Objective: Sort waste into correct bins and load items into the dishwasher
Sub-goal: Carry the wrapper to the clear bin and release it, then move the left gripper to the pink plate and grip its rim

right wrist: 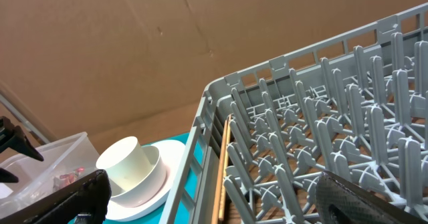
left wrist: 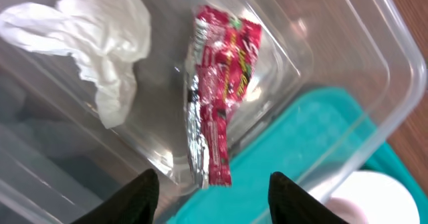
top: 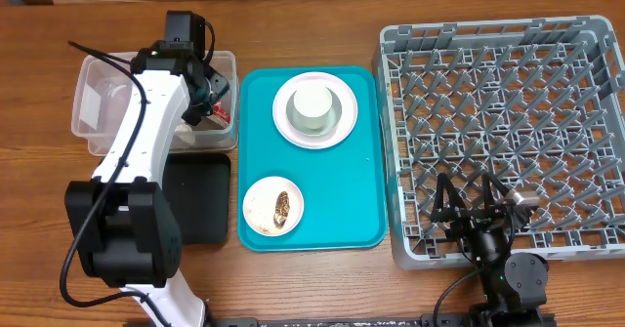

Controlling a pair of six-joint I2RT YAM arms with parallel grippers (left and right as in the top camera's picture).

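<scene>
Red crinkled foil snack wrapper [left wrist: 221,83] lies flat in clear plastic tub [left wrist: 374,63], beside crumpled white napkin [left wrist: 100,43]; left gripper [left wrist: 212,194], right gripper [right wrist: 214,204] both released, empty.

Red wrapper [left wrist: 221,83], white napkin [left wrist: 100,37], clear tub [top: 93,132]; teal tray [top: 361,190]; grey rack [top: 508,142]; black tray [top: 205,200].

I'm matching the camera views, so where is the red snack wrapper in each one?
Overhead: wrapper at the clear tub's right end.
Left wrist: wrapper mid-picture, inside the tub.
Right wrist: wrapper a small red patch, lower left.
Shared landmark: the clear tub.
</scene>
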